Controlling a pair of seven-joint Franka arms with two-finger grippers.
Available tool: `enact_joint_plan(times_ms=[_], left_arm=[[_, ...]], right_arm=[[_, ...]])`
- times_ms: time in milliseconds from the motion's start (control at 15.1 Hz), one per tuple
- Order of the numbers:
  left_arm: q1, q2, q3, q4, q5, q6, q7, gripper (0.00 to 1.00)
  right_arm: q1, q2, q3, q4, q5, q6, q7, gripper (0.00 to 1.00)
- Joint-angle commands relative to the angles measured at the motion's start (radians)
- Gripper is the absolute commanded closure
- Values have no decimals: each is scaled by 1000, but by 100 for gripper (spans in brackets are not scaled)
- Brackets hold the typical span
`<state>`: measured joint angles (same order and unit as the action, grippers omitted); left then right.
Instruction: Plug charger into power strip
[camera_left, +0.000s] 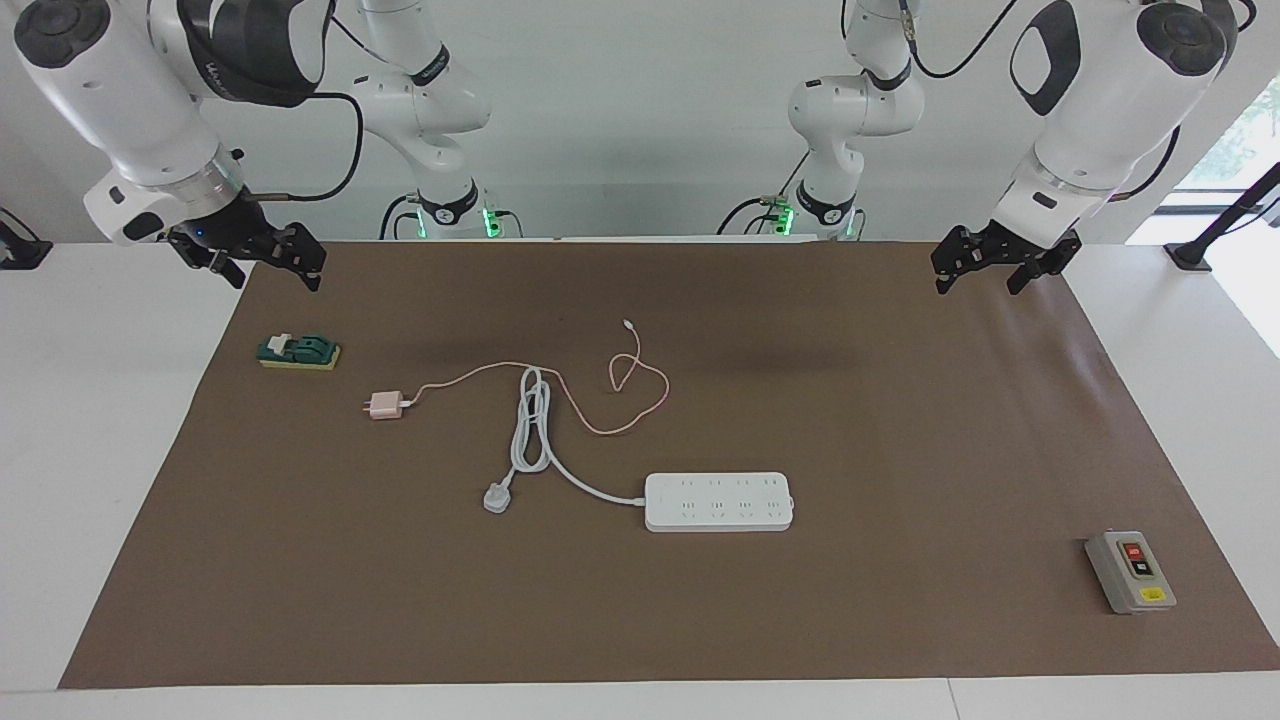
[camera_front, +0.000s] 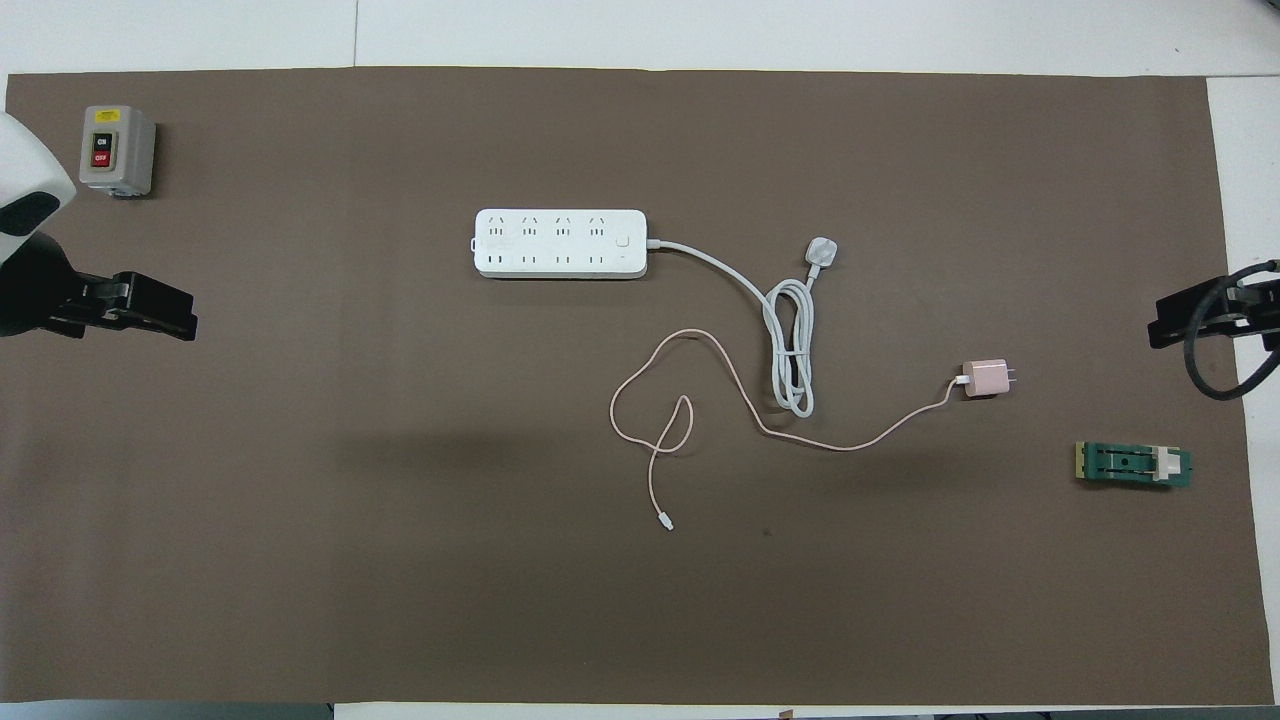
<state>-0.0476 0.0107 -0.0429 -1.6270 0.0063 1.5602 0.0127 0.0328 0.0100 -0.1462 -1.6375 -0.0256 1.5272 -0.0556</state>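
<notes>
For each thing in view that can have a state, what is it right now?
charger: unplugged, lying on the mat, cable loose.
power strip: sockets all empty, own plug lying loose.
grey switch box: untouched.
green block: untouched.
left gripper: jaws open, waiting.
right gripper: jaws open, waiting.

matt brown mat (camera_left: 900, 420); glossy white plastic power strip (camera_left: 718, 501); smooth pink charger (camera_left: 383, 405).

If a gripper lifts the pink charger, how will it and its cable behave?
The charger looks small and boxy, so it is probably light and rigid. Its thin cable lies in loose loops, so it is likely floppy and will trail. It passes close to the power strip's cord, so it may drag there.
</notes>
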Motion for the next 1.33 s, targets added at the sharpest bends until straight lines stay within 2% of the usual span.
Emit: enact_joint_plan(times_ms=[0,199,1262], left_arm=[[-6,15,6,29,-9,-12,4,0],[-1,14,11,30,-49,-11,0,0],[-3,18,14,19,-22,-11,1,0]], right_arm=[[-11,8,10,16,1,-12,-21,0],[-10,8,17,13,0,-12,-21,0],[-25,-5,45,-18,4,-21,-21,0]])
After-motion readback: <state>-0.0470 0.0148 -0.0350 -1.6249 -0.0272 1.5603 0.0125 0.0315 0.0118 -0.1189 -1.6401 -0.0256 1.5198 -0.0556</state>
